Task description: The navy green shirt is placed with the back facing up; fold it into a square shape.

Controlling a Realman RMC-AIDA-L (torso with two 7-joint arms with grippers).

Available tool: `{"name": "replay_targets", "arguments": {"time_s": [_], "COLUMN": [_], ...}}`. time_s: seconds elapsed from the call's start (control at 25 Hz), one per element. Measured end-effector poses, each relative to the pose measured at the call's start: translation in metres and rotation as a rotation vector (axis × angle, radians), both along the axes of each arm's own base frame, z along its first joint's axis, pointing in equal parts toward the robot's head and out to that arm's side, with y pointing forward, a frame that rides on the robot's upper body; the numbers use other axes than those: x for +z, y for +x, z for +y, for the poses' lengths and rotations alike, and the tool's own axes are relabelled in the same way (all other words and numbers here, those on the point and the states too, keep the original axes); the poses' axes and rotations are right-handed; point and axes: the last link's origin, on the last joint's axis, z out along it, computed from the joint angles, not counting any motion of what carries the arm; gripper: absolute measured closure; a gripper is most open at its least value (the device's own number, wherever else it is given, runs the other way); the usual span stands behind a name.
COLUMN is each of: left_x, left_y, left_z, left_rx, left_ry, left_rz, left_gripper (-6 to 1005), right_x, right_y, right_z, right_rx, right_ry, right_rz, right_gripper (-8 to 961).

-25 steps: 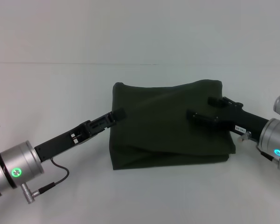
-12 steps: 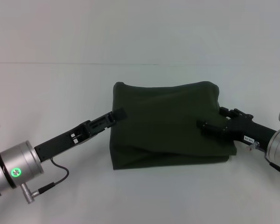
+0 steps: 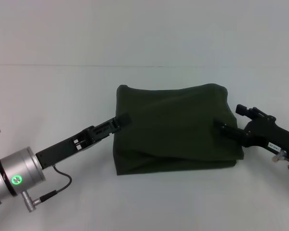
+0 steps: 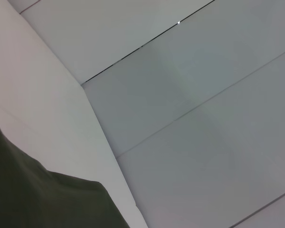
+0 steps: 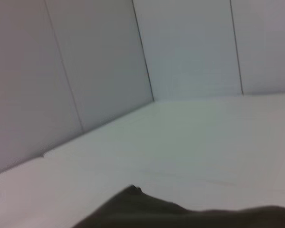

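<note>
The navy green shirt [image 3: 173, 127] lies folded into a roughly square bundle in the middle of the white table [image 3: 62, 86], plain side up, with loose creases. My left gripper [image 3: 121, 119] hovers above the bundle's left edge, not touching the cloth. My right gripper [image 3: 227, 118] is open and empty at the bundle's right edge, its fingers just over the cloth. A corner of the shirt shows in the left wrist view [image 4: 33, 199] and an edge of it in the right wrist view [image 5: 180, 216].
The white table runs on all sides of the shirt up to a pale wall [image 3: 144, 29] at the back. A thin cable [image 3: 58, 185] hangs from my left wrist near the table's front left.
My right gripper has drawn back to the right, from over the shirt's right part to its right edge. The left arm has stayed put and the shirt has barely shifted.
</note>
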Motion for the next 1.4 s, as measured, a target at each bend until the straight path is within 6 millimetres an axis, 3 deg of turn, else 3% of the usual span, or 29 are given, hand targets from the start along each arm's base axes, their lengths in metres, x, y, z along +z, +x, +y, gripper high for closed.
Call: {"name": "replay_targets", "arguments": {"time_s": [0.2,0.4,0.64,1.4], "left_x": [0.0,0.0,-0.001,-0.002], "left_y": [0.0,0.0,-0.001,-0.002], "left_z": [0.0,0.0,-0.002,-0.002], "left_rx": [-0.001,-0.001,0.003,0.003], "left_ry": [0.0,0.0,-0.003,-0.006], "left_rz": [0.001,0.002,0.002,0.006], "left_gripper": [112,112,111,112], "right_x": [-0.009,-0.024,-0.029,-0.038], "right_y": [-0.007,-0.014,-0.014,0.01], "right_z": [-0.018,-0.02,-0.012,-0.027], "right_rx": [0.133,0.198,0.175,0.067], "right_ry": [-0.014,-0.017,-0.028,-0.061], "right_rz": [-0.026,-0.073,-0.104,-0.141], "right_gripper": [8,8,8,8]}}
